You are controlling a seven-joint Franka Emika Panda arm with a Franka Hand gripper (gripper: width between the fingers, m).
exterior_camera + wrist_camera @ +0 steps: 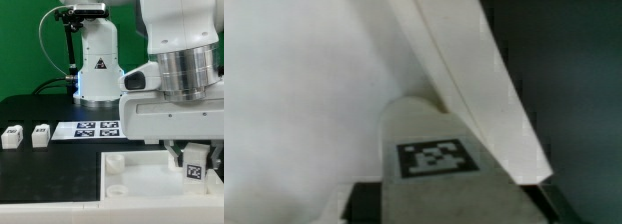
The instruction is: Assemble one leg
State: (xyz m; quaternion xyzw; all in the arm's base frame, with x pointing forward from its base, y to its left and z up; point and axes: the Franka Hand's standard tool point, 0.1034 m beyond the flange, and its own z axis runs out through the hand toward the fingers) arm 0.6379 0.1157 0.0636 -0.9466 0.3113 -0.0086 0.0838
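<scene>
Leg (194, 163) first: I see it sitting right under the gripper (194, 158), between the dark fingers, over the large white panel (135, 180) near that panel's front corner at the exterior view's right. Its long axis looks upright, running the same way as the fingers, with its tagged face turned toward the exterior camera. So nothing lies off to one side; the relation that matters to me is straight down, from the leg's lower end to the panel beneath it. I cannot see that lower end or any socket below it, since the gripper body and the leg itself cover the spot.

From the wrist view the leg (429, 140) fills the middle, a pale grey-white block narrowing away from the camera, with a square black-and-white tag on its face. The panel's white surface (295, 90) lies beyond it, and a raised white edge runs past it against the dark table (571, 80).

The jaws appear closed narrowly on the leg; I judge it held, though the contact faces are partly hidden.

Two more legs (27, 135) stand well apart on the black table at the exterior view's left, next to the marker board (98, 127).
</scene>
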